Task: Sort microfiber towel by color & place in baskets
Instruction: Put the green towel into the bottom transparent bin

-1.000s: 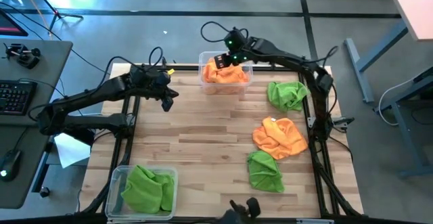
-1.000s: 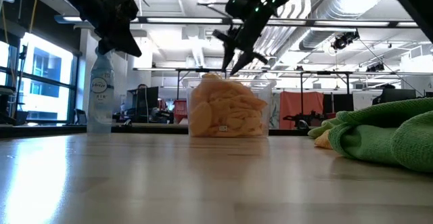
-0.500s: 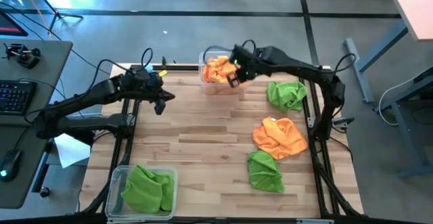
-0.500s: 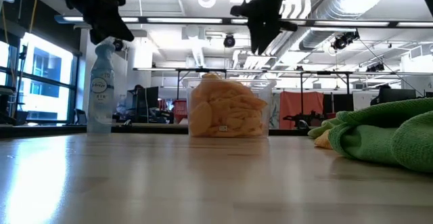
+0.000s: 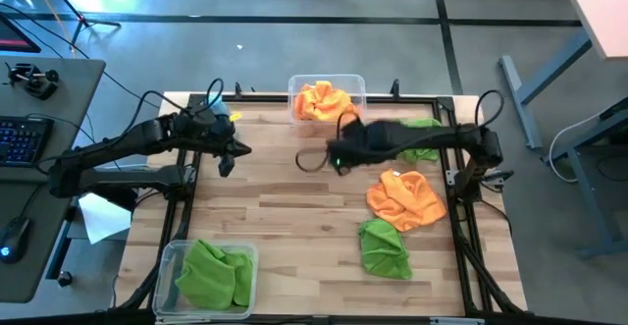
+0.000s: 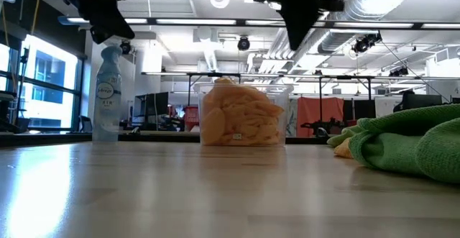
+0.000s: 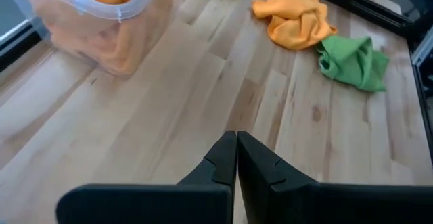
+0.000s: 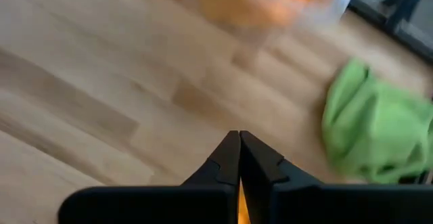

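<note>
My right end effector point(image 5: 360, 148) hung over the bare middle of the wooden worktop point(image 5: 285, 217), its two dark fingers point(image 8: 233, 158) pressed flat together and holding nothing. The arm behind it reached in from the right side, passing over a green towel point(image 5: 424, 138) near the far right corner. Just beyond the end effector, at the middle of the far edge, stood a clear basket point(image 5: 327, 101) heaped with orange towels point(image 5: 324, 99); from table height the same basket point(image 6: 243, 116) showed as a full tub with orange cloth rising above its rim. To the right of the end effector a loose orange towel point(image 5: 405, 197) lay crumpled on the wood, and just nearer than it lay another loose green towel point(image 5: 384, 248), the two touching or almost so. My left end effector point(image 5: 226, 161) waited above the far left part of the worktop, its fingers point(image 7: 230, 160) also closed tight on nothing. In the near left corner sat the second clear basket point(image 5: 173, 256) with green towels point(image 5: 216, 274) inside. A small spray bottle point(image 6: 107, 94) stood upright at the far left of the worktop, well apart from the orange basket. A white sheet point(image 5: 104, 217) lay off the worktop's left side.
</note>
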